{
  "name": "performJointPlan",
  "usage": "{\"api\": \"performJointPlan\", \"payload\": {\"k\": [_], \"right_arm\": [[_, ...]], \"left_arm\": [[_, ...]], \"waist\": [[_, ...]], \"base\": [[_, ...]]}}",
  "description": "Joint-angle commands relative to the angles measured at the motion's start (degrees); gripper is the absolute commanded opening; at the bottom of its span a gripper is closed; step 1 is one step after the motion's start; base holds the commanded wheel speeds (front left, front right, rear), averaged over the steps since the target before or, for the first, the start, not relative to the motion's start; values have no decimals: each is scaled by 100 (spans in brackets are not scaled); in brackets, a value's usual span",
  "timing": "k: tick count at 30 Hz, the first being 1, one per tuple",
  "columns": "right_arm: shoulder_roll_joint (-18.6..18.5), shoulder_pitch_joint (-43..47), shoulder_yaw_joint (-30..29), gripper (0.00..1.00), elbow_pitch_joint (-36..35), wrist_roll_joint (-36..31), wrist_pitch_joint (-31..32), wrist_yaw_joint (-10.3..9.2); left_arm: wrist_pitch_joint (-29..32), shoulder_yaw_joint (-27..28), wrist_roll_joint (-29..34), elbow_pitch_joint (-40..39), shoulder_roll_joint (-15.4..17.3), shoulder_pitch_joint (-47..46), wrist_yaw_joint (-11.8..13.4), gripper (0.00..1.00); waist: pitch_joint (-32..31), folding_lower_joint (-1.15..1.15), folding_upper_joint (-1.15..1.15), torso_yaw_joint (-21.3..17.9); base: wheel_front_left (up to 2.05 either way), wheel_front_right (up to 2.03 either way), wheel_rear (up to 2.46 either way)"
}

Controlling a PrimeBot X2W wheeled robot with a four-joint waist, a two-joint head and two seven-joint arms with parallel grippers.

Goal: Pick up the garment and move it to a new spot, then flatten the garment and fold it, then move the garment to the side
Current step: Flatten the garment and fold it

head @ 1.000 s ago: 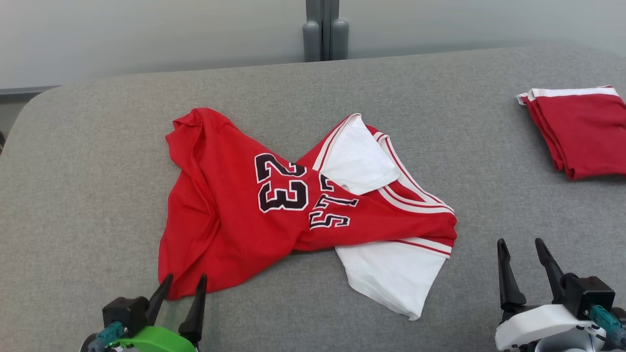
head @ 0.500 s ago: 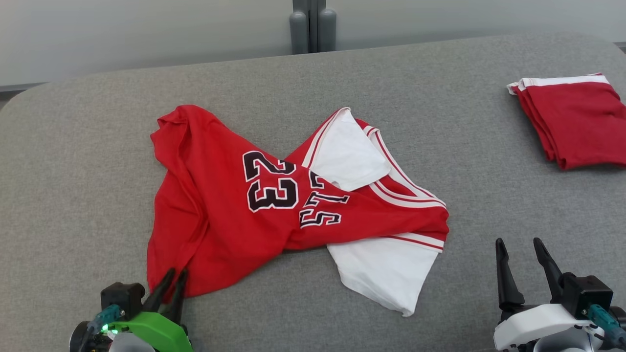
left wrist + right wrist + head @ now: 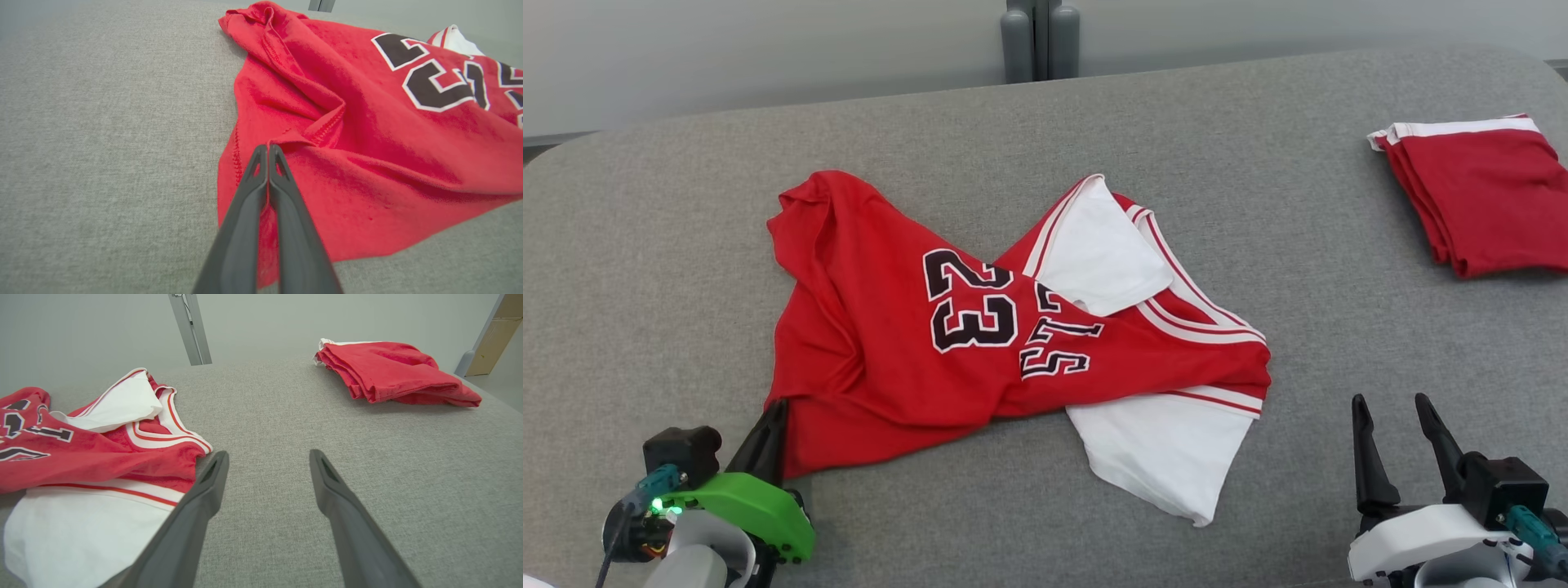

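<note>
The job looks barely begun: the left gripper pinches the crumpled garment at its lower-left corner, the right gripper is wide open and empty.

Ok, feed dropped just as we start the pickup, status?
Left gripper shut on the jersey at its near hem corner; jersey lies crumpled. Right gripper open, clear of cloth. Folded red garment far right, not in the way.
</note>
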Motion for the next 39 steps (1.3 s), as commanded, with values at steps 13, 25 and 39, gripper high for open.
{"api": "performJointPlan", "payload": {"k": [13,25,39], "right_arm": [[-14,-129,27,100,40,-14,2,-9],[-15,-73,-12,100,96,27,2,-9],[-14,241,-315,100,-203,-93,2,-9]], "left_arm": [[-22,319,-181,765,-38,-528,-16,0],[-24,632,-397,1364,-44,-676,44,100],[-16,1806,447,-1402,-718,1204,274,100]], "waist": [[61,0,0,-135],[-12,0,0,-205],[-586,0,0,301]], "base": [[0,0,0],[0,0,0],[0,0,0]]}}
